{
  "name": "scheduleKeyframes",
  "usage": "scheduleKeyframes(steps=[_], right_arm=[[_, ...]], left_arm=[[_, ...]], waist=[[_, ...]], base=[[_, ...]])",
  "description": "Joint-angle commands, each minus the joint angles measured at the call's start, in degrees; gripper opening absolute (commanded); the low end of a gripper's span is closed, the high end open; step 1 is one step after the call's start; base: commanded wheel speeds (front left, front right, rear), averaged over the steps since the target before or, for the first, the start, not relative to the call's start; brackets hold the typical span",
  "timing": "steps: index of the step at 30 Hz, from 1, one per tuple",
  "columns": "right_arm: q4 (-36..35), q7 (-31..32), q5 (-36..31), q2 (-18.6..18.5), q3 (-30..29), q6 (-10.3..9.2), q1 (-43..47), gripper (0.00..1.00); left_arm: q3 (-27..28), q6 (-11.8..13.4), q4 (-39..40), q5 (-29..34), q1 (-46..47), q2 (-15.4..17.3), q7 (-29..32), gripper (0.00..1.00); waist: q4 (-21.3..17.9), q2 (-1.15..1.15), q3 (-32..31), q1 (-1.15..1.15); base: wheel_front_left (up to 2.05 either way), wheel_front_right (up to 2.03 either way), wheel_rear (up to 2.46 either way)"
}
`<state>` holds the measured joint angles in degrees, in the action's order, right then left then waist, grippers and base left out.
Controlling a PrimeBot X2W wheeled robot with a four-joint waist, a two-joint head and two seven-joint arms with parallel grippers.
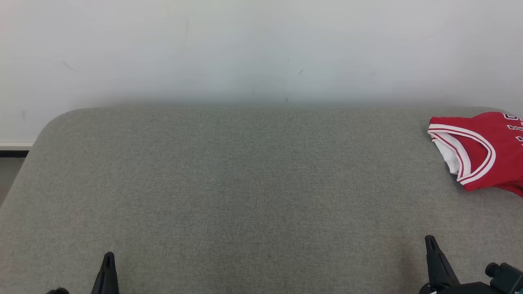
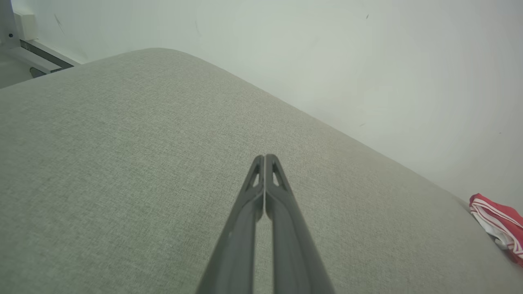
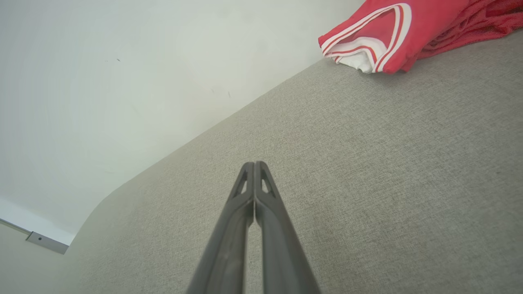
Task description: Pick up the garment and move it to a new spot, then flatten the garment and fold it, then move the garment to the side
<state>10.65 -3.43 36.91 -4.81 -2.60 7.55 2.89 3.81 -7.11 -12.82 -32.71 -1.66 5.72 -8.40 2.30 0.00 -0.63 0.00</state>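
Note:
The garment (image 1: 482,149) is a red jersey with white and dark red trim, bunched at the far right of the grey padded surface (image 1: 245,183) and cut off by the picture's edge. It also appears at the right edge of the left wrist view (image 2: 498,224) and at the top right of the right wrist view (image 3: 392,32). My left gripper (image 1: 108,257) sits at the lower left, shut with nothing in it; its tips meet (image 2: 264,157). My right gripper (image 1: 430,241) rests at the lower right, well short of the garment, also shut and empty (image 3: 254,164).
A pale wall (image 1: 261,49) rises right behind the grey surface. The surface has rounded far corners, and beyond its left edge a dark strip of floor and skirting (image 1: 14,149) is visible.

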Motion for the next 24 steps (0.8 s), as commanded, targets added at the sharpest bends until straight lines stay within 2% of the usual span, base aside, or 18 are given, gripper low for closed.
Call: scheduleKeyframes(steps=[1, 24], right_arm=[[-0.6, 0.36, 2.11, -0.04, -0.37, -0.02, -1.47, 0.0], [0.61, 3.44, 19.16, 0.59, -1.56, -0.05, -4.03, 0.0]], left_arm=[[0.31, -0.13, 0.61, -2.35, 1.8, 0.08, 0.35, 0.0], [1.12, -0.26, 0.08, -20.62, 3.9, -0.84, 5.01, 0.0]], waist=[[-0.03, 0.0, 0.01, 0.0], [-0.55, 0.0, 0.19, 0.0]], base=[[0.0, 0.0, 0.0], [0.0, 0.0, 0.0]])
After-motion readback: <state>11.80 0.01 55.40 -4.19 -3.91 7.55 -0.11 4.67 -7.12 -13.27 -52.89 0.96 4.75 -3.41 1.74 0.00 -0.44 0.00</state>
